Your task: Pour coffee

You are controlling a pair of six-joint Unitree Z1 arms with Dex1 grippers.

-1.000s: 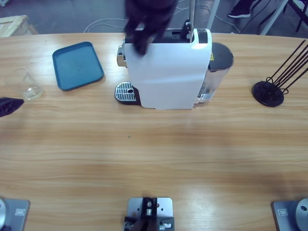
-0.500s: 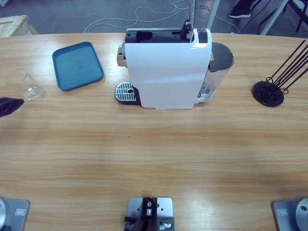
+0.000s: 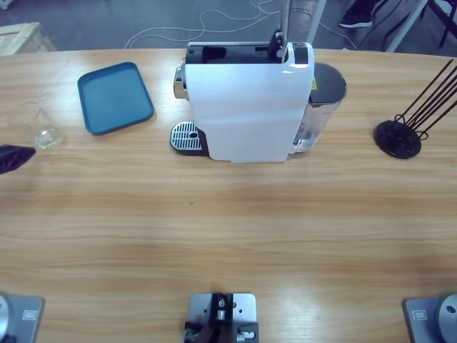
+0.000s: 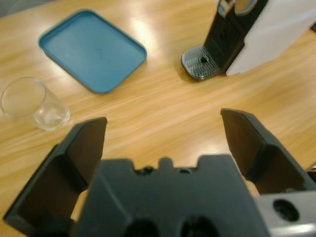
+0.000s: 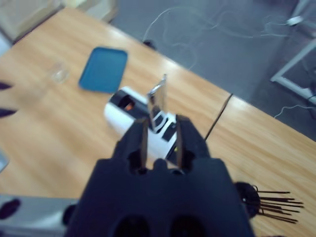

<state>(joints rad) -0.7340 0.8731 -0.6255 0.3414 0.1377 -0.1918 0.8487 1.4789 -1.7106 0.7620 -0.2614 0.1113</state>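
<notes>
Glass (image 3: 37, 126) empty beside empty blue tray (image 3: 114, 96).

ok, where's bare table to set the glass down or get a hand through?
The wide strip of table in front of the coffee machine is free. So is the gap between machine and capsule rack. It is crowded at left: tray, glass, left gripper.

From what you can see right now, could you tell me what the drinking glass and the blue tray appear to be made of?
The glass looks like clear glass or plastic: the wood grain shows through it. The tray looks like matte moulded plastic, judging by its even teal colour and rounded raised rim.
</notes>
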